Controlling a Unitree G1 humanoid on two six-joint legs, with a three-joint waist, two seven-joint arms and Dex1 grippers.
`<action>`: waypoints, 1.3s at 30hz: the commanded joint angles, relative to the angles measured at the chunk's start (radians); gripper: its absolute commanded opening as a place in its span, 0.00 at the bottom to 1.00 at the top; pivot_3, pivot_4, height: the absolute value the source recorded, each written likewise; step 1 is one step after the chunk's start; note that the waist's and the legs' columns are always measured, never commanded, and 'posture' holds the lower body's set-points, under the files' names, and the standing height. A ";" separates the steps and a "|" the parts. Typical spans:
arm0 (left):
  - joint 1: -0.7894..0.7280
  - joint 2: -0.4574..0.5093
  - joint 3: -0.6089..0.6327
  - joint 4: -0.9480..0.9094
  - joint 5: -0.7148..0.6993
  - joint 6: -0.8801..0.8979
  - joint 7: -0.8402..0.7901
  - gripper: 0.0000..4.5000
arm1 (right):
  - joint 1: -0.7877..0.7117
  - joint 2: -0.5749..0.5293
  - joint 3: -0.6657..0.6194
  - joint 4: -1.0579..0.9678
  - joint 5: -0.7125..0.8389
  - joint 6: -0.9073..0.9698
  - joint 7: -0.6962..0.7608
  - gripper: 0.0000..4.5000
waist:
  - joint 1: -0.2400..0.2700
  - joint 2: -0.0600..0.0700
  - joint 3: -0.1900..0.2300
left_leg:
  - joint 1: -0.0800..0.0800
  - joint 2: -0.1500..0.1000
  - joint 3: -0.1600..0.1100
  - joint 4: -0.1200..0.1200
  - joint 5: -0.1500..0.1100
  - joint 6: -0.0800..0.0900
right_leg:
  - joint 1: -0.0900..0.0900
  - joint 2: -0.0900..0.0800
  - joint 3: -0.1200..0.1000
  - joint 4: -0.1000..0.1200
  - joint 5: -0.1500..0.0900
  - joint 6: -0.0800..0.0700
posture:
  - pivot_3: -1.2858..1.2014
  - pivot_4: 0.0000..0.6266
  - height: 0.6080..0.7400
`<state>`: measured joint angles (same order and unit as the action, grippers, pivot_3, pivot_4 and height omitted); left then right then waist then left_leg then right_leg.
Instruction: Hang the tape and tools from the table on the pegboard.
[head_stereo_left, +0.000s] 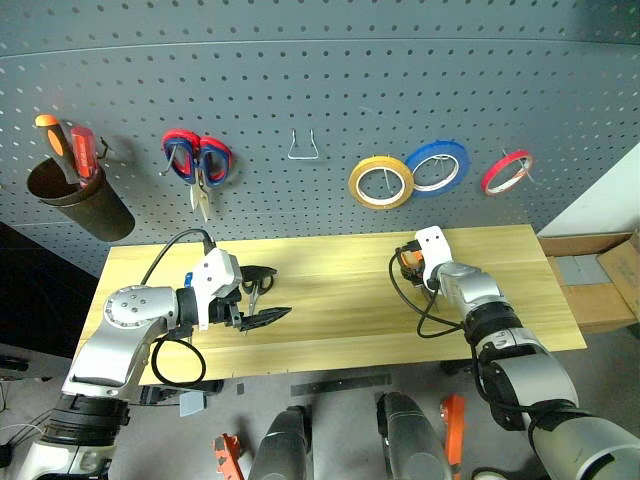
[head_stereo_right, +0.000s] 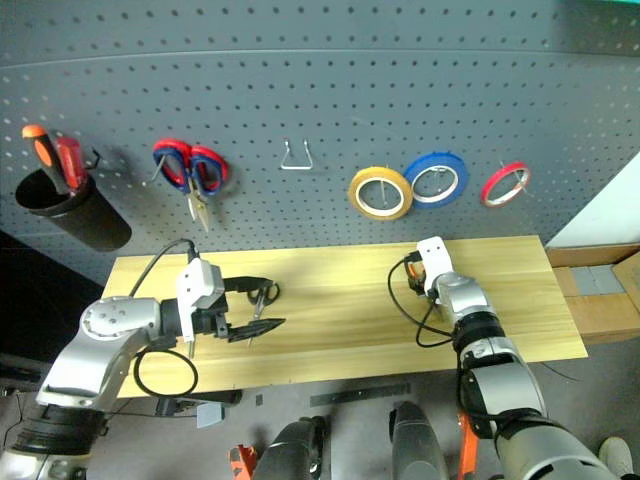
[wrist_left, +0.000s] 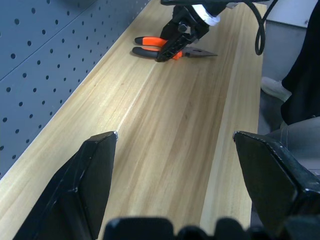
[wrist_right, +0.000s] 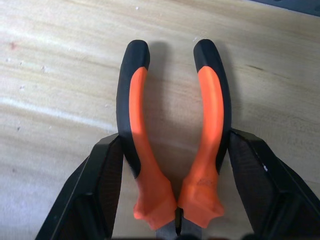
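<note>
The long-nose pliers (wrist_right: 137, 125) with orange and black handles lie on the light wooden table (head_stereo_left: 330, 300) towards its right end. My right gripper (wrist_right: 175, 137) straddles them, one black finger (wrist_right: 100, 190) pressed against the outer side of each handle. My left gripper (head_stereo_left: 268, 295) hovers low over the table's left part, jaws wide open with nothing between them. The black-handled scissors (head_stereo_left: 257, 287) lie right beside its far finger. The yellow tape (head_stereo_left: 381, 182) hangs from a hook on the dark grey pegboard (head_stereo_left: 320, 90).
On the pegboard hang a dark cup (head_stereo_left: 78, 195) with orange and red screwdrivers, red-and-blue scissors (head_stereo_left: 197, 160), a bare wire hook (head_stereo_left: 304, 146), a blue tape ring (head_stereo_left: 437, 166) and a red one (head_stereo_left: 506, 171). A cardboard box (head_stereo_left: 600, 280) stands past the table's right end.
</note>
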<state>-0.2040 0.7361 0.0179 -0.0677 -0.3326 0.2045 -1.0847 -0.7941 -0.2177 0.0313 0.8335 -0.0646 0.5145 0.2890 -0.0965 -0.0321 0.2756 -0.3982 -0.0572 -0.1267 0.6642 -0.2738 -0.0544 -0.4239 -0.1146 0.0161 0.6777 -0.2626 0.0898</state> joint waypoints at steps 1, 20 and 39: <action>0.016 -0.013 0.044 -0.010 -0.015 -0.030 0.025 0.89 | 0.051 -0.009 0.024 -0.125 -0.010 0.024 0.012 0.59 | 0.000 0.000 0.000 | 0.000 0.000 0.000 0.000 0.000 0.000 | 0.000 0.000 0.000 0.000 0.000 0.000 | 0.48 0.34 1.00; 0.216 -0.131 0.304 -0.166 -0.260 0.018 0.171 0.89 | 0.341 0.195 0.199 -1.452 0.128 0.393 -0.017 0.59 | 0.012 0.000 0.000 | -0.001 0.001 -0.006 -0.001 -0.002 0.003 | -0.003 0.000 0.000 0.001 0.001 -0.001 | 0.49 0.37 1.00; 0.160 -0.171 0.368 -0.203 -0.330 0.033 0.302 0.89 | -0.306 0.333 0.128 -0.729 0.114 -0.194 -0.058 0.59 | 0.013 0.000 0.000 | -0.003 0.006 -0.005 -0.003 0.003 -0.005 | -0.008 0.005 0.000 0.001 0.003 -0.004 | 0.52 0.35 1.00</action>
<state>-0.0300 0.5653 0.3602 -0.2330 -0.6465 0.2526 -0.7945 -1.0516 0.1018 0.1767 0.0922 0.0578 0.4088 0.2371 -0.0834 -0.0317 0.2752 -0.4008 -0.0516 -0.1321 0.6610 -0.2712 -0.0598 -0.4322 -0.1093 0.0165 0.6787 -0.2598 0.0854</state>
